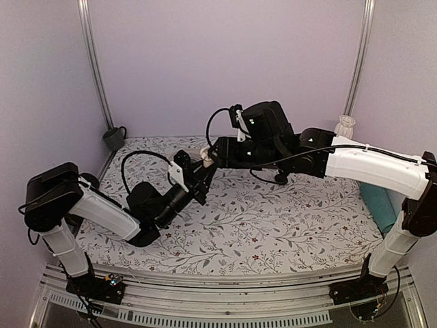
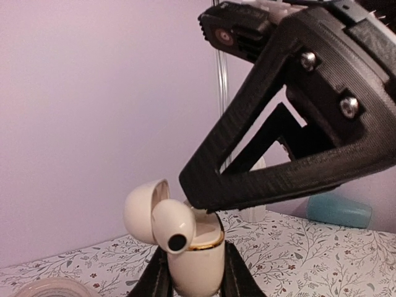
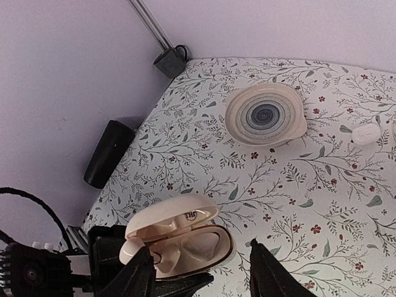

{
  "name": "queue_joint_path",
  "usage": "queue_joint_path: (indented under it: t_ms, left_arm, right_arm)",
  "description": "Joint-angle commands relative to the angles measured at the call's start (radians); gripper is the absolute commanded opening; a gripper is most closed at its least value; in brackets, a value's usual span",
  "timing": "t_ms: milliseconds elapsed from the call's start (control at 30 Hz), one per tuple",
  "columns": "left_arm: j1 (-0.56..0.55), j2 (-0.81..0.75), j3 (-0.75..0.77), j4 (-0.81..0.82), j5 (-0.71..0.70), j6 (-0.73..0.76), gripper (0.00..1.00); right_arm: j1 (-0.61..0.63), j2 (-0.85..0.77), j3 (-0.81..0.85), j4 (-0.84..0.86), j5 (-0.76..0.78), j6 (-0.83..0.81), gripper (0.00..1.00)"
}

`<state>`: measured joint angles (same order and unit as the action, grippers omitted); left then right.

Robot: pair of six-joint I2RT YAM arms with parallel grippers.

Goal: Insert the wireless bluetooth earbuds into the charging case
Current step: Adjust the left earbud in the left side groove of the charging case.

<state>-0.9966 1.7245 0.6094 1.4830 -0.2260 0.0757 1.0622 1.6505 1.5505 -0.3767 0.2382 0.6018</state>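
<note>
The charging case (image 2: 193, 266) is white and glossy, with its lid (image 2: 139, 213) hinged open. My left gripper (image 2: 193, 281) is shut on its body and holds it upright above the table; it also shows in the top view (image 1: 200, 174). One cream earbud (image 2: 173, 226) sits tilted at the case's left rim, half in a well; it also shows in the right wrist view (image 3: 131, 252). My right gripper (image 3: 204, 278) is open and straddles the case (image 3: 198, 244), its left finger beside that earbud. The second earbud (image 3: 366, 132) lies on the table far off.
A round patterned plate (image 3: 266, 116) lies beyond the case. A black cylinder (image 3: 108, 153) and a dark cup (image 3: 170, 62) stand by the left wall. A white vase (image 1: 347, 126) and a teal roll (image 1: 379, 205) are at the right side.
</note>
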Motion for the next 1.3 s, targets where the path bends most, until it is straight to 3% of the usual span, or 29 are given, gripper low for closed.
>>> queue_joint_path:
  t_ms: [0, 167, 500, 1267]
  left_arm:
    - [0.007, -0.027, -0.001, -0.025, 0.014, -0.013, 0.00]
    - [0.006, -0.023, 0.008, -0.055, 0.007, -0.010, 0.00]
    - [0.008, -0.022, 0.019, -0.066, 0.008, -0.005, 0.00]
    - [0.010, -0.026, 0.013, -0.052, 0.006, -0.005, 0.00]
  right_arm:
    - [0.016, 0.011, 0.077, -0.051, 0.067, -0.025, 0.60]
    - [0.028, 0.021, 0.100, -0.054, 0.095, -0.031, 0.71]
    - [0.031, 0.100, 0.178, -0.148, 0.080, -0.045, 0.77]
    - [0.031, 0.100, 0.165, -0.176, 0.082, -0.031, 0.75]
